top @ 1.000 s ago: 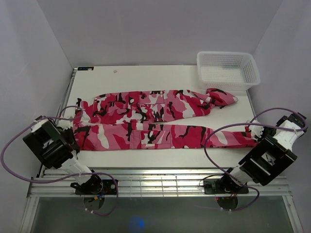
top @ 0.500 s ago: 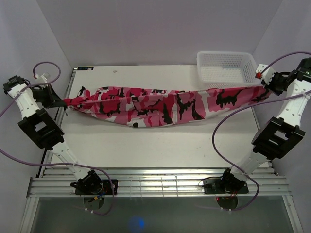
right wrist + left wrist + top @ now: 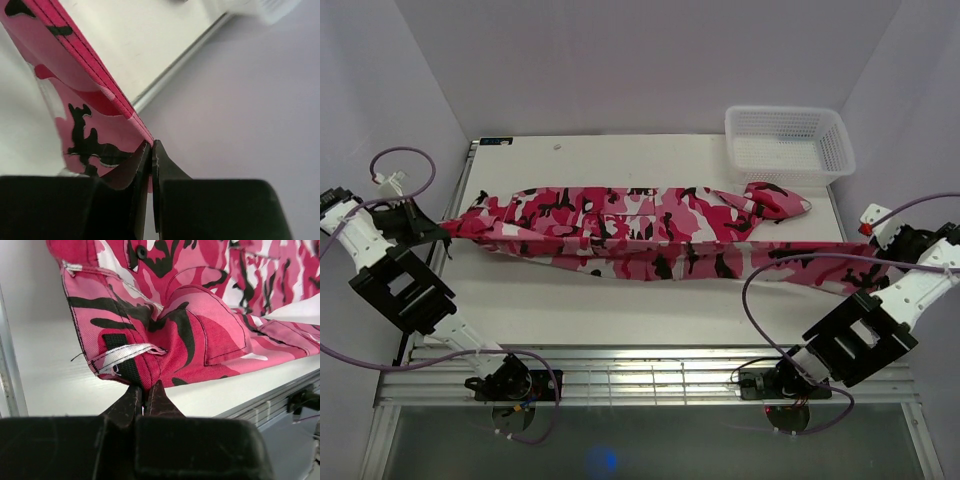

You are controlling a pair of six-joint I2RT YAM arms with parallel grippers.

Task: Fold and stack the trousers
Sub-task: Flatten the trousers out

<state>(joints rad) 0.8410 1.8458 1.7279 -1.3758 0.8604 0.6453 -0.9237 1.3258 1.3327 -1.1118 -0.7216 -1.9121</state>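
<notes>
Pink camouflage trousers (image 3: 640,235) stretch taut between both pairs of fingers, with the far leg resting on the tabletop (image 3: 620,305). The left fingers (image 3: 129,402) are pressed together on a waistband corner. The right fingers (image 3: 136,167) pinch one leg's hem. A white mesh basket (image 3: 785,145) sits beyond the right fingers.

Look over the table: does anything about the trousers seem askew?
Yes. The trousers are askew: one leg is stretched to the right hand, while the other leg's cuff lies crumpled beside the basket, so the legs do not align.
</notes>
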